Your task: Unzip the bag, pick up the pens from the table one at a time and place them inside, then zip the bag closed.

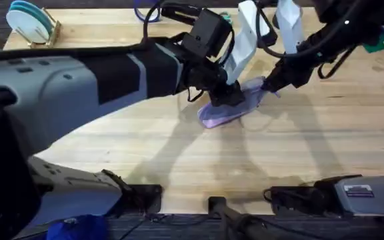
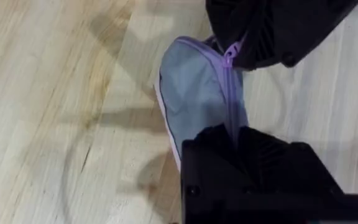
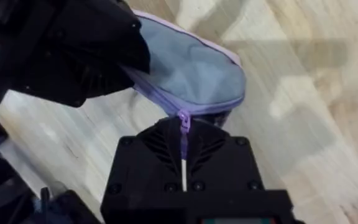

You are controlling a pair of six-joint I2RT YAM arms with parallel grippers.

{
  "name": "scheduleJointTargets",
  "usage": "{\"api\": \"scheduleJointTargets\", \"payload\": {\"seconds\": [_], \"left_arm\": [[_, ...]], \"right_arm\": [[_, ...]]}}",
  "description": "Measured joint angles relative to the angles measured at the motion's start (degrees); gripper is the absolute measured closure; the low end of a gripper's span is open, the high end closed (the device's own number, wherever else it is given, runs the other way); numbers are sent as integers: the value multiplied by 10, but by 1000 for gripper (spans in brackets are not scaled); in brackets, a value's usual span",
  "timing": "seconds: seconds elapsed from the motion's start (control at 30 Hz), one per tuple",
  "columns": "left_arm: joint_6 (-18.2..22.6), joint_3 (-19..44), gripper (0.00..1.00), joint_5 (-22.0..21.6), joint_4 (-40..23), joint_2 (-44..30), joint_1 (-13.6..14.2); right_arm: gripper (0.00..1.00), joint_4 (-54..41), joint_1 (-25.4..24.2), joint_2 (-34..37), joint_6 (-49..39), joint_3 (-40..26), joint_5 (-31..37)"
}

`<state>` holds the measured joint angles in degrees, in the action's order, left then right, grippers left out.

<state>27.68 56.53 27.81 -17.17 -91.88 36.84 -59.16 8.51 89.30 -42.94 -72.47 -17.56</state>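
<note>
- Both arms are on the bag (image 1: 227,107), which is held above the table (image 1: 179,153) squeezed between the two sets of fingers.
- The left gripper (image 2: 235,134) is clamped down on one end of the pouch; the fabric and zipper line run straight out from its fingertips toward the other arm.
- The right gripper (image 3: 183,124) sits at the opposite end, its fingers pinched shut on the zipper pull (image 3: 183,117), which hangs right at its fingertips.
- The zipper line looks closed along the visible length, and no pens lie on the wood near the fingers. So this is a zipper step, and my guess is the closing zip, just about finished. It could equally be the opening pull about to start; I can't tell what's inside.
- The bag's long axis runs finger to finger, from left gripper to right gripper, diagonal across the table in the overhead view.
- Next move, if closing: check the pull is fully home at its end, then let go on both sides.
</note>
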Motion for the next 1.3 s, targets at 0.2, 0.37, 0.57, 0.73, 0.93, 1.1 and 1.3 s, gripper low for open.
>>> {"api": "scheduleJointTargets", "payload": {"seconds": [0.2, 0.37, 0.57, 0.73, 0.93, 1.1, 1.3], "left_arm": [[0, 1, 960, 7, 2, 0, 0], [0, 2, 960, 9, 2, 0, 0], [0, 2, 960, 11, 4, 0, 1], [0, 6, 960, 14, 12, 0, 5], [0, 8, 960, 18, 16, 0, 8], [0, 10, 960, 24, 17, 0, 9], [0, 10, 960, 26, 15, -1, 10]], "right_arm": [[967, -1, 1, -29, -10, 0, 7], [968, -2, 1, -31, -12, 0, 8], [968, -4, -10, -39, -12, 2, 7], [968, -10, -43, -45, -13, 3, -8], [968, -18, -95, -46, -29, 6, -44], [967, -32, -126, -46, -47, 7, -61], [967, -36, -142, -44, -68, 15, -65]]}}
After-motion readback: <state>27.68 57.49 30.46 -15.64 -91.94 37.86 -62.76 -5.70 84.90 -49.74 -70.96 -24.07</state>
